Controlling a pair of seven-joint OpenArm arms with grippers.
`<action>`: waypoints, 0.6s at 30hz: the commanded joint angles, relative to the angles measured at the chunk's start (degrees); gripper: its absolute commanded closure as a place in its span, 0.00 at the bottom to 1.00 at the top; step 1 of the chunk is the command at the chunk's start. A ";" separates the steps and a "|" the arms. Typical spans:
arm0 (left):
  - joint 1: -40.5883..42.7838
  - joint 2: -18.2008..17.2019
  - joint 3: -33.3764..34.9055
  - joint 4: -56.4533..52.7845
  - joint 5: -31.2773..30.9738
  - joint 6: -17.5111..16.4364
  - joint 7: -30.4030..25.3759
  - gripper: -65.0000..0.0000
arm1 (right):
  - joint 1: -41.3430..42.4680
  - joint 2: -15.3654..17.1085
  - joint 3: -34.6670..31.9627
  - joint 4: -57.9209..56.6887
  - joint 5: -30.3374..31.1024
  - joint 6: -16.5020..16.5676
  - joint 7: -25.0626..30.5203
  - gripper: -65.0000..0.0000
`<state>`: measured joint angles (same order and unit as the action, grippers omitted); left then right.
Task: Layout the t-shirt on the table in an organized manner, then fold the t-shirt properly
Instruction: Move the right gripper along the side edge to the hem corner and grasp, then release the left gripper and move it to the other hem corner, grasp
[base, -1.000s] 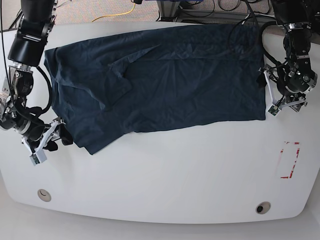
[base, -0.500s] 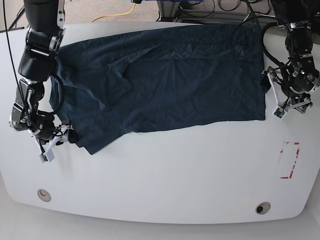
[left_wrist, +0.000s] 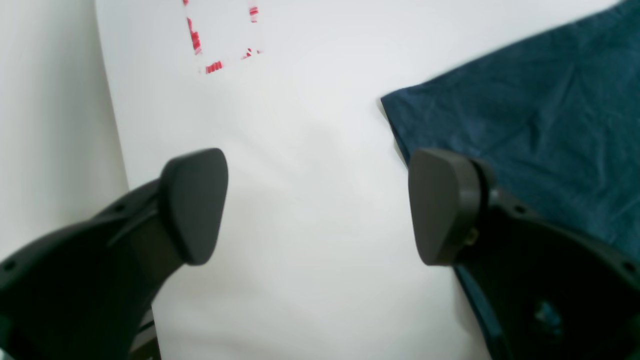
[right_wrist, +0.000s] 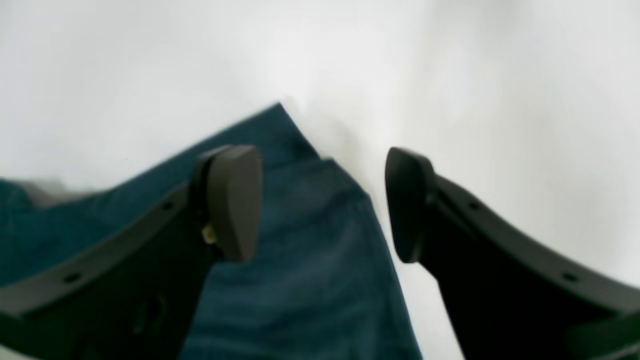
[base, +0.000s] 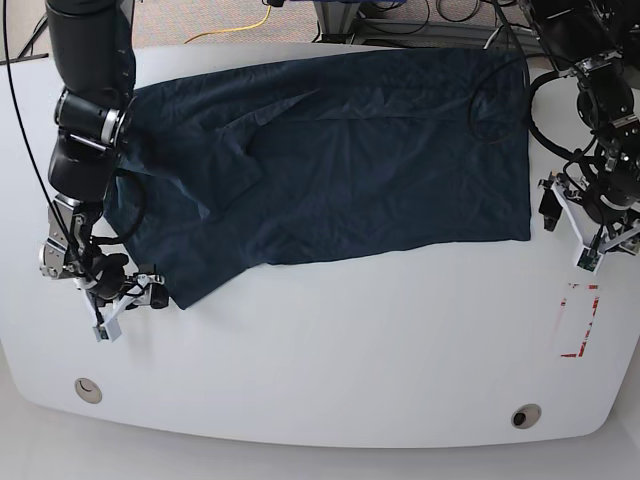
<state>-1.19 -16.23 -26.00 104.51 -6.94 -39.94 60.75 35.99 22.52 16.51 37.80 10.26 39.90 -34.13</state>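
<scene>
One t-shirt (base: 330, 160), dark navy-teal, lay spread across the far half of the table (base: 350, 350), wrinkled, a fold ridge running across the upper part and a folded flap on the base view's left half. Its near-left corner came to a point close to the table's left edge. One table, white, with two grommet holes, one (base: 88, 389) near-left and one (base: 525, 414) near-right in base view. One red dashed rectangle mark (base: 580, 320) sat near the right edge, well apart from the cloth.

Two grippers. Right gripper (base: 125, 300) sat low at the shirt's near-left corner; in its wrist view the jaws stood apart with the cloth corner (right_wrist: 300, 250) lying under and between the fingers (right_wrist: 235, 200), nothing pinched. Contact with the cloth could not be told.

Left gripper (base: 585, 225) hung just beside the shirt's right edge, over bare table. In its wrist view the jaws were spread wide, nothing between them but white tabletop; one fingertip (left_wrist: 440, 205) overlapped the shirt's near-right corner (left_wrist: 525, 125), the other (left_wrist: 195, 205) over bare table. The red mark (left_wrist: 220, 35) showed beyond the fingers.
</scene>
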 joint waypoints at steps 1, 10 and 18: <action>-1.23 -0.69 -0.07 1.03 -0.40 0.08 -0.66 0.19 | 2.39 1.43 0.23 -3.56 -1.60 0.10 5.60 0.42; -1.58 -0.78 -0.07 1.03 -0.49 0.08 -0.66 0.19 | 2.47 2.31 0.23 -10.59 -2.57 0.10 13.87 0.42; -1.58 -0.78 -0.07 1.03 -0.49 0.08 -0.66 0.19 | 2.39 2.84 0.23 -12.97 -2.57 0.10 14.66 0.42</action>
<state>-1.91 -16.12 -25.85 104.51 -7.11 -39.97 60.82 36.77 24.47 16.56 24.27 6.83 39.64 -20.53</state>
